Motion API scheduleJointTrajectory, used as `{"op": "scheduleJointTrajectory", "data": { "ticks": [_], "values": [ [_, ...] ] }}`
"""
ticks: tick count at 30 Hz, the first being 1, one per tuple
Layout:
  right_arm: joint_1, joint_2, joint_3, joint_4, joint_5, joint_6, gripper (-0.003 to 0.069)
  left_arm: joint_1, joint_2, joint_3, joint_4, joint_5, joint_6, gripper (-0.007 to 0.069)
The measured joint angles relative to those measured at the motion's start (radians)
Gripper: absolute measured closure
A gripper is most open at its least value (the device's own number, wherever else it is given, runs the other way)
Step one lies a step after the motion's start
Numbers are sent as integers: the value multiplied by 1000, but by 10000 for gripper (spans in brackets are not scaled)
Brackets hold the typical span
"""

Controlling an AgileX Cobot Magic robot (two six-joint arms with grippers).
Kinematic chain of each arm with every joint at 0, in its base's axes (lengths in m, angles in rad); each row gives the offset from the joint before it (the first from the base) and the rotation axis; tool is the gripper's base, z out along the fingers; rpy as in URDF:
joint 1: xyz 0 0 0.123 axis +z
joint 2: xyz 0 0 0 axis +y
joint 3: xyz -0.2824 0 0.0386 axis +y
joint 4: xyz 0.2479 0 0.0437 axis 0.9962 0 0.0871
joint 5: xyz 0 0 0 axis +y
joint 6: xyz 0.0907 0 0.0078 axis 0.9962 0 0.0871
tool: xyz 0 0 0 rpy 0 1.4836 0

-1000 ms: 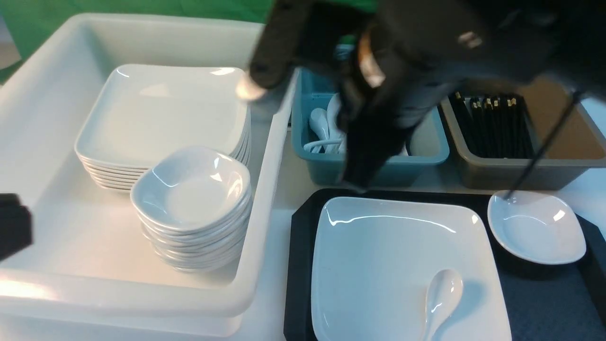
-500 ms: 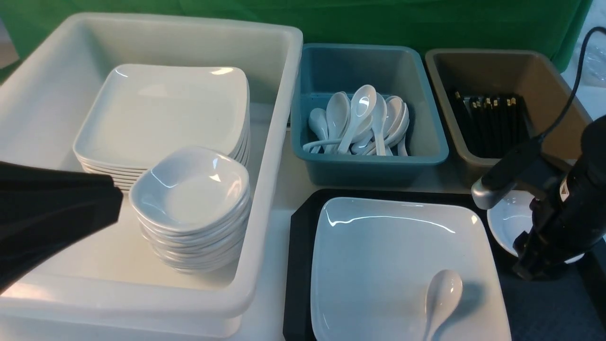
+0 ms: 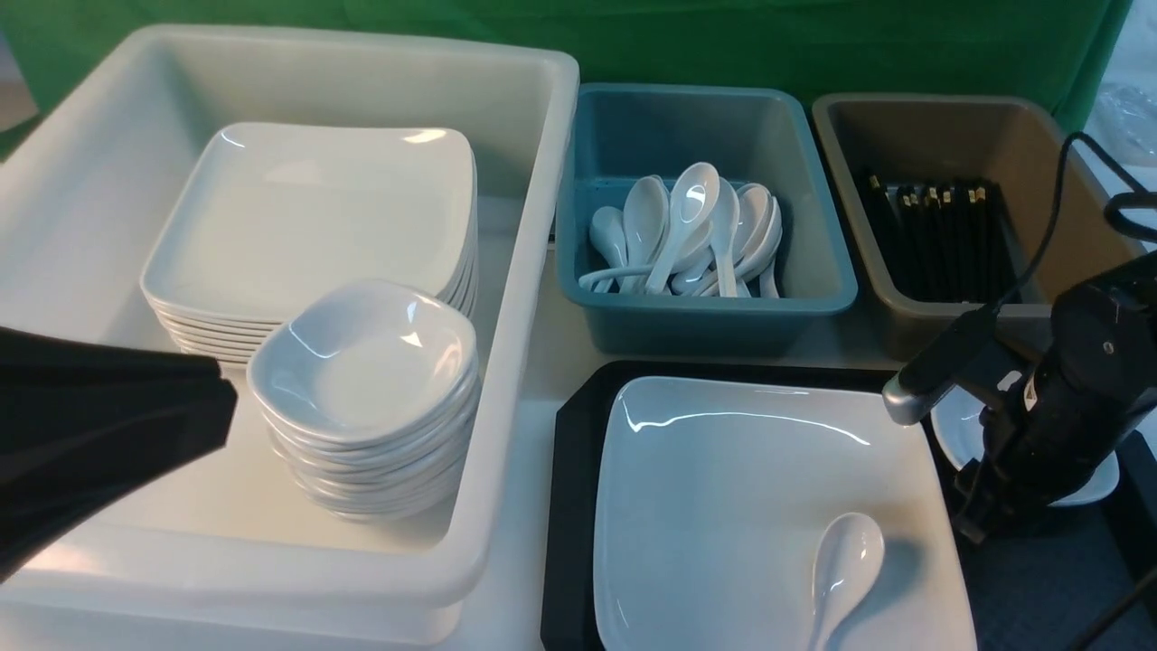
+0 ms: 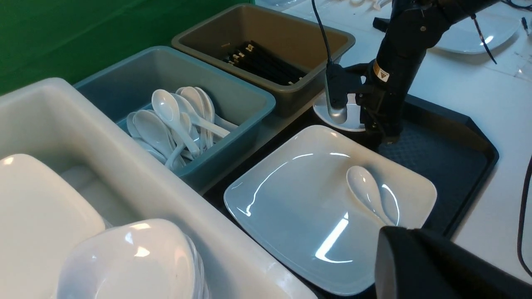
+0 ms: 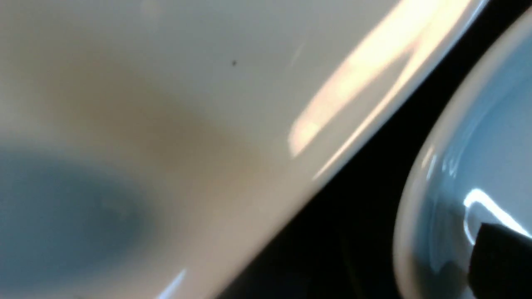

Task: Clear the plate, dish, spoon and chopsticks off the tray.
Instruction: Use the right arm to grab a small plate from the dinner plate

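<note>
The black tray (image 3: 569,506) (image 4: 440,158) carries the large square plate (image 3: 741,506) (image 4: 299,207). The white spoon (image 3: 845,561) (image 4: 365,191) lies on the plate. The small dish (image 3: 956,427) (image 4: 353,120) (image 5: 449,166) sits at the tray's far right, half hidden by my right arm. My right gripper (image 3: 974,511) (image 4: 380,139) points down at the dish's near edge, open, with one finger (image 5: 503,261) over the dish. Black chopsticks (image 3: 940,235) lie in the brown bin. My left gripper (image 3: 212,407) (image 4: 386,249) hovers over the white tub, shut and empty.
The white tub (image 3: 533,271) on the left holds a stack of square plates (image 3: 307,217) and a stack of small dishes (image 3: 362,362). A teal bin (image 3: 705,312) with several spoons and a brown bin (image 3: 913,136) stand behind the tray. A cable (image 3: 1053,208) trails from my right arm.
My right arm swung from high over the bins down to the dish at the tray's right, and its jaws opened. My left gripper came in from the left edge over the tub.
</note>
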Motion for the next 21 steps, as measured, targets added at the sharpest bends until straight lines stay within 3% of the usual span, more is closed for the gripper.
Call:
{"op": "scheduleJointTrajectory", "data": {
  "ticks": [8,13,17,21],
  "values": [
    [0,19,-10,-21,-44,-6,265,0,0,0,0,15,0,604],
    [6,15,-12,-34,-31,-28,436,0,0,0,-1,25,1,604],
    [24,-23,-12,-43,52,-28,463,0,0,0,-2,30,1,604],
    [121,-151,-33,-32,251,70,589,0,1,0,-4,32,8,604]
  ]
}}
